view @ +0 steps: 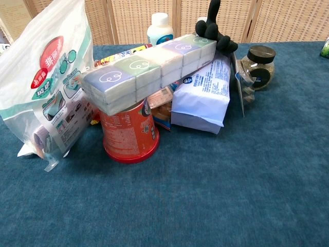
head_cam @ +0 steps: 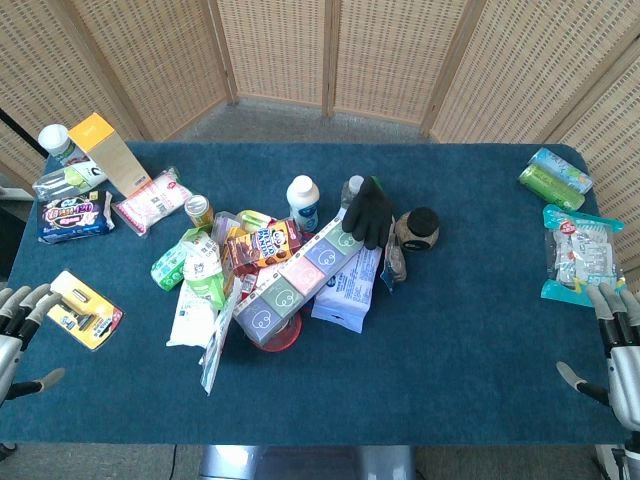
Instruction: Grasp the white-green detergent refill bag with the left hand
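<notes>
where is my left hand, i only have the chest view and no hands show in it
Observer: In the head view the left hand is at the table's near left edge, fingers apart, holding nothing. It is well to the left of the white-green detergent refill bag.
Operator: anything lying between them
Observer: Yes, a flat yellow packet lies on the cloth between the hand and the bag.
Operator: and the right hand
Observer: The right hand is at the near right edge, also holding nothing, away from the pile.
</notes>
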You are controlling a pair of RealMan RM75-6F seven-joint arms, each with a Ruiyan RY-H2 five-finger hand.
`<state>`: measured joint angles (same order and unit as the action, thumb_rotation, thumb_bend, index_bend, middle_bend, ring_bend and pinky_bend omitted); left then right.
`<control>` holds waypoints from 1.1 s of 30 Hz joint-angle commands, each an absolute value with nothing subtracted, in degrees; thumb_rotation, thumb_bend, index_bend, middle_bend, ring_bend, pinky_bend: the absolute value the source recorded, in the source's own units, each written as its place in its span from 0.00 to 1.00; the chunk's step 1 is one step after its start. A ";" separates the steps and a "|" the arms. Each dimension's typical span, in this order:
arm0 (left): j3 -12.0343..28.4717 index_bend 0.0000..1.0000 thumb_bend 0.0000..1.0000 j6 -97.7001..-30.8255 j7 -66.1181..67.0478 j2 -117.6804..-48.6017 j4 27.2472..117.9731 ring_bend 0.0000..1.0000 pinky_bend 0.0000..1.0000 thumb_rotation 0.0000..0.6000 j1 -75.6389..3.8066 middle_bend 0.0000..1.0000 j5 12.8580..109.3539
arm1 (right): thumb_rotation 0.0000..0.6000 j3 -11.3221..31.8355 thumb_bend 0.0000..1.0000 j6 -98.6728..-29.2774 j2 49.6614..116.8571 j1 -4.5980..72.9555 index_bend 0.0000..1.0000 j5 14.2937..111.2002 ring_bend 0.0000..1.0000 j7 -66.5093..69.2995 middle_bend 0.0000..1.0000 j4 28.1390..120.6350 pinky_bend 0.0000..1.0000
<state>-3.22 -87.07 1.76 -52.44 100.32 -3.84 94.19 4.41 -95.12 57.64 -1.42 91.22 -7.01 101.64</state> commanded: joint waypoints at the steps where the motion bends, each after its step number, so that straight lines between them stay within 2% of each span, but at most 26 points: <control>1: -3.03 0.11 0.00 -86.51 2.13 -52.89 100.21 0.00 0.00 1.00 -4.00 0.00 93.76 | 1.00 4.31 0.00 -94.52 57.60 -1.24 0.00 91.02 0.00 -6.76 0.00 101.62 0.00; 7: -2.63 0.10 0.00 -84.03 -1.23 -56.22 97.56 0.00 0.00 1.00 -6.00 0.00 94.85 | 1.00 3.97 0.00 -94.12 57.50 -1.18 0.00 91.39 0.00 -6.49 0.00 102.08 0.00; 13: -4.05 0.03 0.00 -77.56 -10.16 -61.60 94.83 0.00 0.00 1.00 -10.56 0.00 98.47 | 1.00 3.60 0.00 -94.02 57.50 -1.27 0.00 91.94 0.00 -6.87 0.00 102.78 0.00; 25: -1.98 0.00 0.00 -77.96 -14.28 -72.48 89.96 0.00 0.00 1.00 -14.98 0.00 101.58 | 1.00 3.27 0.00 -94.16 57.22 -1.42 0.00 92.75 0.00 -6.81 0.00 103.37 0.00; 33: -0.23 0.00 0.00 -75.38 -14.60 -78.02 86.92 0.00 0.00 1.00 -18.65 0.00 100.50 | 1.00 3.35 0.00 -94.63 56.84 -1.61 0.00 92.97 0.00 -6.69 0.00 103.65 0.00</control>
<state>-0.63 -76.05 -14.39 -77.20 87.58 -17.92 100.82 3.34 -94.62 56.85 -1.61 92.96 -6.68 103.65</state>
